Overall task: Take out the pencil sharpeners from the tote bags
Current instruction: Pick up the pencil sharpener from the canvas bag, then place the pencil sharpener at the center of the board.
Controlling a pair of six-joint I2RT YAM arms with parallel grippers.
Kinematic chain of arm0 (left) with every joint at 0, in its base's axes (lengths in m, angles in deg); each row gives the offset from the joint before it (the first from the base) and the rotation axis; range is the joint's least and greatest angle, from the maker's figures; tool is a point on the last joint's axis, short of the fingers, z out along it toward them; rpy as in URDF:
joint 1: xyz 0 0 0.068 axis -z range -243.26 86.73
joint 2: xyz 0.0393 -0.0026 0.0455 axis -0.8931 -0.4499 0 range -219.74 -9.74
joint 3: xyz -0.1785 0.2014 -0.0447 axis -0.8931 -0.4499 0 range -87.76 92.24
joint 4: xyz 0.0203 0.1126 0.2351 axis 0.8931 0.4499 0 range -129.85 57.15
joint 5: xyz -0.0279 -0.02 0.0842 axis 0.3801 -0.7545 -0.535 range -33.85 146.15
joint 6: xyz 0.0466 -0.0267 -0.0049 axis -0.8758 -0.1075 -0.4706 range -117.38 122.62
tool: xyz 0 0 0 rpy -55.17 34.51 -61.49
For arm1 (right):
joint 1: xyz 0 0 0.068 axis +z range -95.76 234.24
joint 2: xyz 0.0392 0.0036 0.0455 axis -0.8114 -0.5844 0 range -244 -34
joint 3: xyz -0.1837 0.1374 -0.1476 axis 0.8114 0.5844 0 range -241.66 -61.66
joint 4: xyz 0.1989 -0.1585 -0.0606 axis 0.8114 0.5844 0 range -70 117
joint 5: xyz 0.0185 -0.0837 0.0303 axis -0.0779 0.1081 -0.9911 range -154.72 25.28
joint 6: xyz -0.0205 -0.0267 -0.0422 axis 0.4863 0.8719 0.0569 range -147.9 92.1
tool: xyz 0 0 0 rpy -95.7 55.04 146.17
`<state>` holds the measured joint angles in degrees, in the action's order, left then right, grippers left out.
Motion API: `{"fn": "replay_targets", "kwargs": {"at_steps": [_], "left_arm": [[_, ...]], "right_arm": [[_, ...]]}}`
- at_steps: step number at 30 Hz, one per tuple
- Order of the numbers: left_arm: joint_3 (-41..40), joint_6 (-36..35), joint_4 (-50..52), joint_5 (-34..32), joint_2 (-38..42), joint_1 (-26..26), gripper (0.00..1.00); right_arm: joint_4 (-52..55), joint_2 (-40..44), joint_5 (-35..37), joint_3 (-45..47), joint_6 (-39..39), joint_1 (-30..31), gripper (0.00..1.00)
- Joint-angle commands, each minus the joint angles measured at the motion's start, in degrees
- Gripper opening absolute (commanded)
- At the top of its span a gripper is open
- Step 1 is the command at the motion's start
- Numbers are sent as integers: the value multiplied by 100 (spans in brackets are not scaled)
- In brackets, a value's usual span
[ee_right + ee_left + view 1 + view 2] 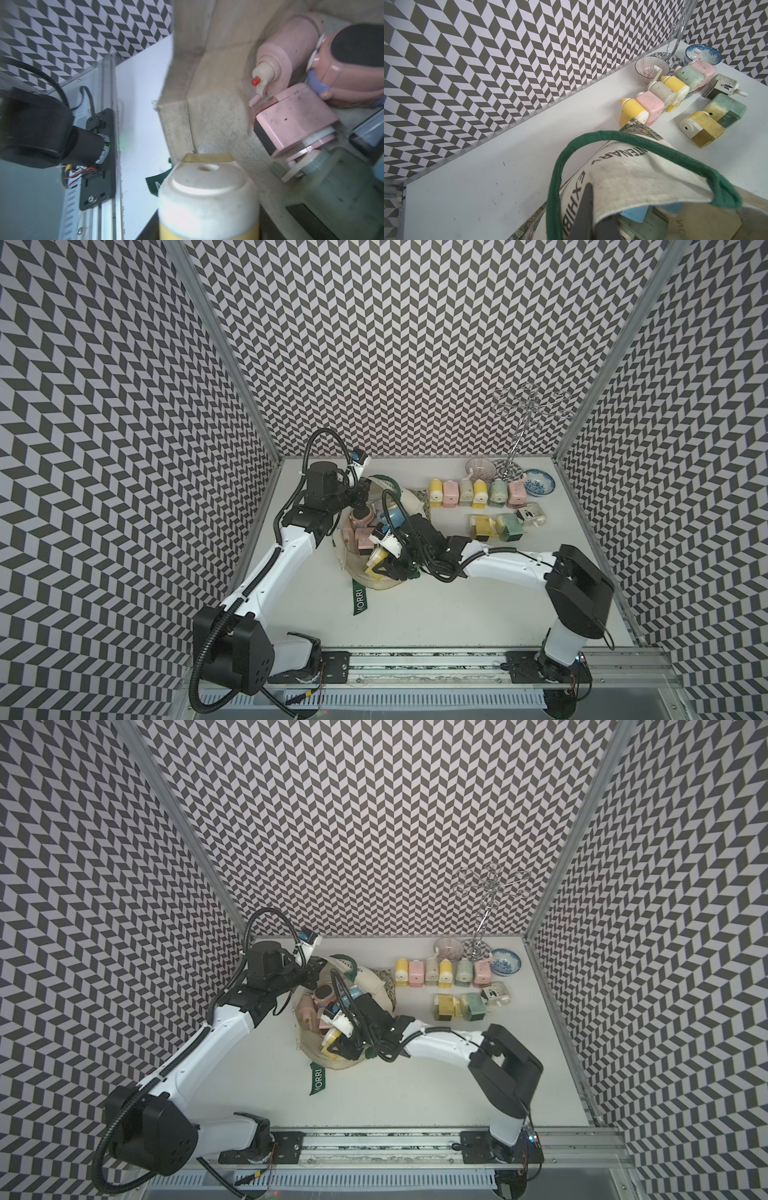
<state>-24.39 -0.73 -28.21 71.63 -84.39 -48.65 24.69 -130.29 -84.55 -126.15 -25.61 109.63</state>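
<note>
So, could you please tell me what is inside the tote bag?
Inside the tote bag: several pink sharpeners, two blue sharpeners, a greenish sharpener and a yellow sharpener in the jaws of the right gripper. Anything beneath them, or under the folded canvas, is hidden.

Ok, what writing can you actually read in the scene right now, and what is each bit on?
"MORRI": on the green strap; the word is cut off where the strap ends.
"TENARY": on the cream bag, its start hidden by the strap.
"EXHIBI": on the same cloth, the rest out of frame.
Other letters on the bag: too cut off to read.
Sharpeners: no readable lettering.
</note>
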Motion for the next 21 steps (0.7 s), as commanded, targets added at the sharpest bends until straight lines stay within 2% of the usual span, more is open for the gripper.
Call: {"fn": "replay_targets", "kwargs": {"at_steps": [1, 7, 11, 13, 18, 21], "left_arm": [[150, -23, -415, -96, 254, -11, 0], [140, -42, -403, -119, 254, -20, 0], [149, -28, -399, -99, 228, -16, 0], [149, -24, -400, -102, 223, -11, 0], [151, -16, -400, -88, 215, -11, 0], [153, -16, -404, -88, 223, -10, 0]], "right_arm": [[-258, 906, 250, 222, 196, 33, 33], [-272, 2375, 1249, 809, 213, -139, 33], [-604, 3049, 1509, 1093, 41, -479, 31], [-711, 3255, 1871, 1128, -151, -738, 32], [-636, 3245, 2151, 1134, -957, -1774, 32], [-242, 2765, 2352, 971, -1215, -2030, 31]]}}
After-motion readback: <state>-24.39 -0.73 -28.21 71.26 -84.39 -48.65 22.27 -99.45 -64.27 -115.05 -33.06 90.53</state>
